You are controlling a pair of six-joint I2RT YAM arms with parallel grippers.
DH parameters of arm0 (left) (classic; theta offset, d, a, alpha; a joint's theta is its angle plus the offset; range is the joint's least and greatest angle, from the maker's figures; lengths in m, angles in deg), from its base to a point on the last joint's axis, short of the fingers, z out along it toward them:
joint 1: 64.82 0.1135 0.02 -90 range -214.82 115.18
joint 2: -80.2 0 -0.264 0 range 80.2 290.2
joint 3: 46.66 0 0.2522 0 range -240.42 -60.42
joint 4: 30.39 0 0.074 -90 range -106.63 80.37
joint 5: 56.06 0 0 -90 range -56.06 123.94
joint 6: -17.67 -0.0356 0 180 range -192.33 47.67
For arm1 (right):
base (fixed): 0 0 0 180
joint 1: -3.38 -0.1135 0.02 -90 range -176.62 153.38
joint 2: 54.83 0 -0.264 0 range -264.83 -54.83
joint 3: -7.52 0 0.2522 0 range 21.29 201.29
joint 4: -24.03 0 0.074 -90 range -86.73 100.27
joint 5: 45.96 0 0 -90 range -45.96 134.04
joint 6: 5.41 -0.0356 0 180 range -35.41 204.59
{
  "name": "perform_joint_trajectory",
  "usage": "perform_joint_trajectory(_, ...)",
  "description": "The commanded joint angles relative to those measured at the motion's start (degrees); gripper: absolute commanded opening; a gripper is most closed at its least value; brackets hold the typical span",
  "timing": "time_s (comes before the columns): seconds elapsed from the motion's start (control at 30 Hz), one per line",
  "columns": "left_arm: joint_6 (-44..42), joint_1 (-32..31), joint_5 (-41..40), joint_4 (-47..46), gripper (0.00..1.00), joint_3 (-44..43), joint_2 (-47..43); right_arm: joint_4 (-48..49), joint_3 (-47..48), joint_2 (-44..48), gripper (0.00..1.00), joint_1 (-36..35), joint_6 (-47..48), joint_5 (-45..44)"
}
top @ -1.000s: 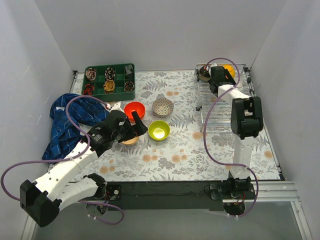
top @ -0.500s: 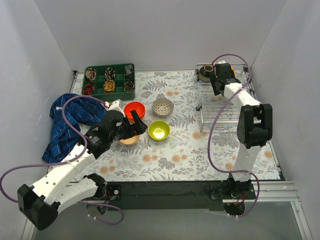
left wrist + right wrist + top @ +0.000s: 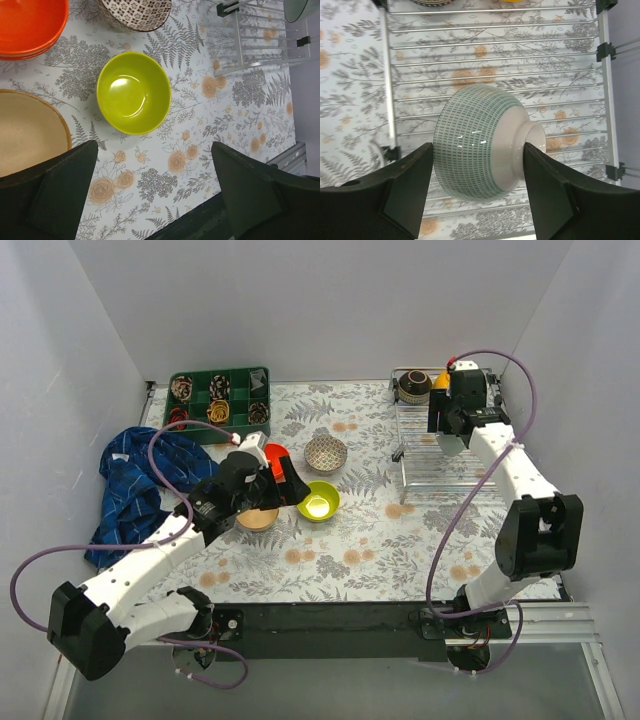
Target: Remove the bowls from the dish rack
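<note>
Two items, the dark brown bowl and the yellow-orange bowl, are sitting in the dish rack. The right gripper jaws are pinching the pale mint bowl sideways over the bars, probably for transfer. The left gripper jaws are hanging spread above the lime green bowl.

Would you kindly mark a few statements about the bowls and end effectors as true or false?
1. The lime green bowl stands on the table. True.
2. The left end effector grips the beige bowl. False: the left end effector is open and empty.
3. The right end effector holds the pale mint bowl over the dish rack. True.
4. The dish rack holds no other bowls. False: the dark brown bowl sits at its far end.
</note>
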Motion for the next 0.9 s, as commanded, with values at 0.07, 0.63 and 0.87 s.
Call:
perform_joint_trajectory(0.07,-2.55,-0.18,6.44,-8.83,0.98,-2.65,3.55,2.08,-2.16,12.48,0.37,0.10,-6.35,11.66)
perform_joint_trajectory(0.63,-0.10,-0.27,15.32,-25.00,0.98,-8.81,17.17,24.82,-20.96,28.15,0.37,-1.31,-33.67,51.05)
perform_joint_trajectory(0.87,3.24,-0.27,16.73,-31.07,0.98,-7.75,20.87,36.87,-26.51,29.12,0.37,-3.59,-44.23,55.64)
